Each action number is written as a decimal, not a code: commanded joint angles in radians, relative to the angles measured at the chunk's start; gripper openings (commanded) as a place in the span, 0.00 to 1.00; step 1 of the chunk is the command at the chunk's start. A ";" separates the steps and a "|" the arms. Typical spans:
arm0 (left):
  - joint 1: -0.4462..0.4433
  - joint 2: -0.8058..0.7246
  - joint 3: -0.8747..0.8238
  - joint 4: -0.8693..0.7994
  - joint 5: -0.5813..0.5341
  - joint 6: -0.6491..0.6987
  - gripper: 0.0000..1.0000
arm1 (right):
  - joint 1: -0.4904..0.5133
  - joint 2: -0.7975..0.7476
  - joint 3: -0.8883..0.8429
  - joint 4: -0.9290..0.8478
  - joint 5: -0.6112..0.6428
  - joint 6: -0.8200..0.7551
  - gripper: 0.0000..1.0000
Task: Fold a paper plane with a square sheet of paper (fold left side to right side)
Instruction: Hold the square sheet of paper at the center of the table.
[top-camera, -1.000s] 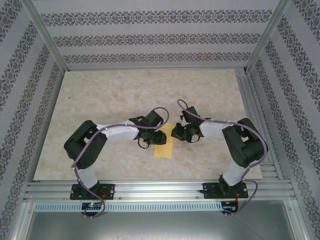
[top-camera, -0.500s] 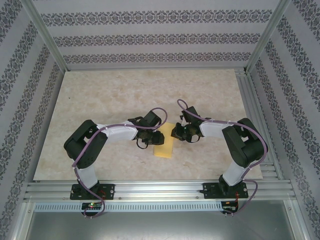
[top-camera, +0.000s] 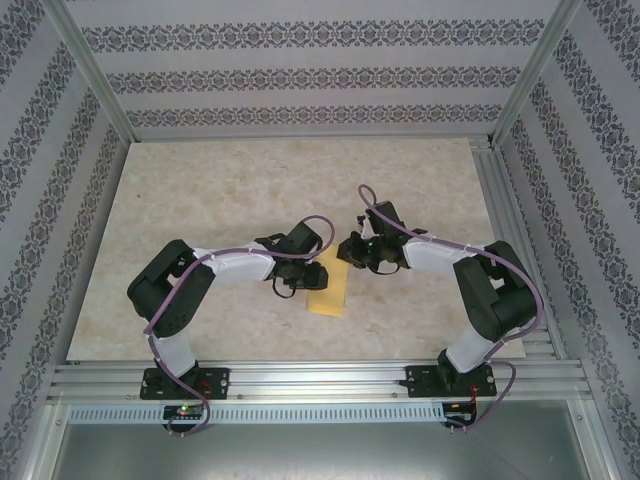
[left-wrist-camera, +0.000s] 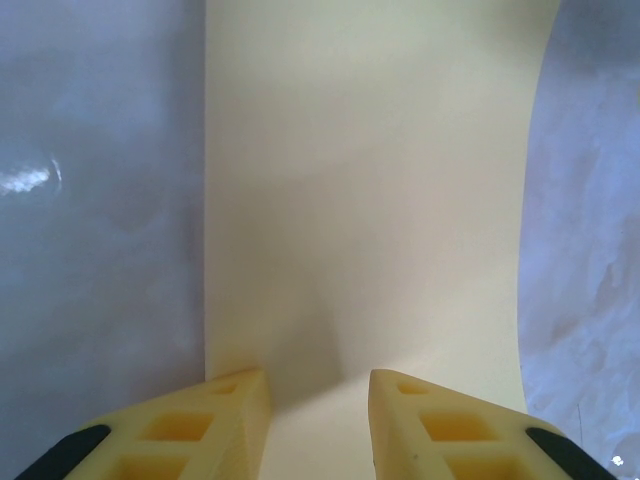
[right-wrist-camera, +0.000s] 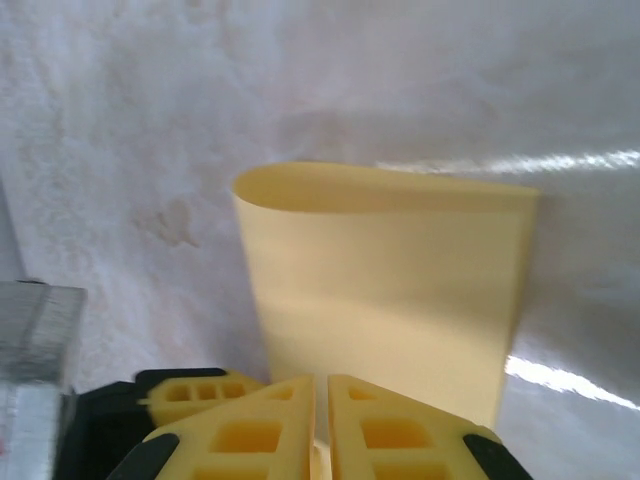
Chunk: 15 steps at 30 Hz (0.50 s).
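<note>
on marbled table, folded yellow paper, right pincer pinching

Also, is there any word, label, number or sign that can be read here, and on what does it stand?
No text can be read.
The thin pale-yellow sheet of paper: blank.
The patterned wallpaper: dark ornament, no letters.
The black arm bases: any marking is too small to read.

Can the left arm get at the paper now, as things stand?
Probably yes. The left gripper is open right over the paper, with nothing between them. The right gripper sits at its far end, out of the way.
</note>
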 joint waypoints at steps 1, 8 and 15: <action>0.008 0.025 -0.029 0.006 -0.005 0.019 0.35 | 0.011 0.060 0.047 0.094 -0.049 0.043 0.12; 0.008 0.028 -0.026 0.009 -0.001 0.019 0.35 | 0.038 0.147 0.117 0.141 -0.071 0.081 0.12; 0.006 0.028 -0.028 0.011 -0.001 0.020 0.34 | 0.053 0.209 0.143 0.173 -0.076 0.115 0.12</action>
